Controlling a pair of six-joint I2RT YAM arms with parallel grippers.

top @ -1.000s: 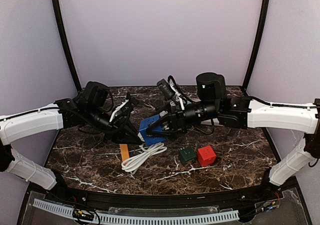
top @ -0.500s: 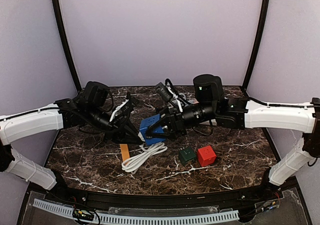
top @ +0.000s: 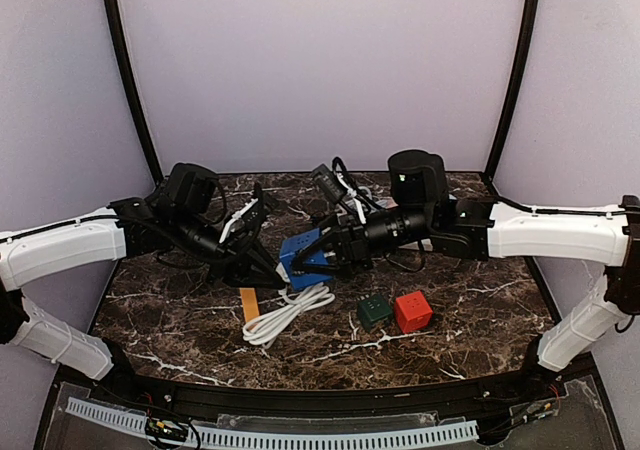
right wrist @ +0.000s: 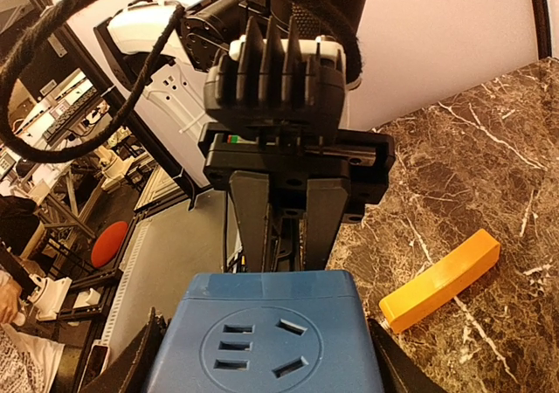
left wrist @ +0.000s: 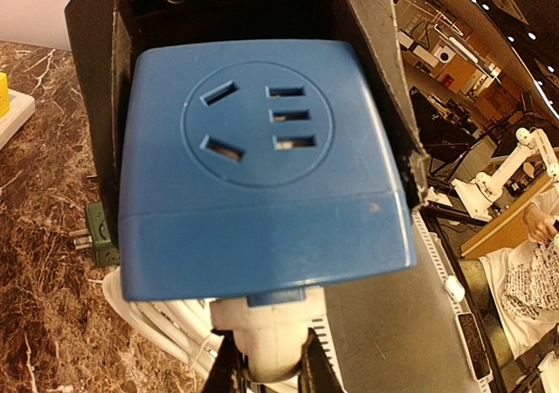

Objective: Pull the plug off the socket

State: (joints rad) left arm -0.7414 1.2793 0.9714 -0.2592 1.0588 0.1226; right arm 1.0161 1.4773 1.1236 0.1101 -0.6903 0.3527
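The pull is not yet done: in the left wrist view the white plug (left wrist: 266, 327) sits butted against the blue socket (left wrist: 262, 166), with no gap or pins showing. Both holds look set. The right gripper (top: 318, 256) clamps the socket by its flanks, jaws at 3 and 9 o'clock of its face; the left gripper (left wrist: 269, 372) pinches the plug at 6 o'clock. What is left is drawing the two apart. The socket is a rounded cube with clean slots, near the table's (top: 480, 310) centre; its white cable (top: 285, 315) trails toward 7 o'clock
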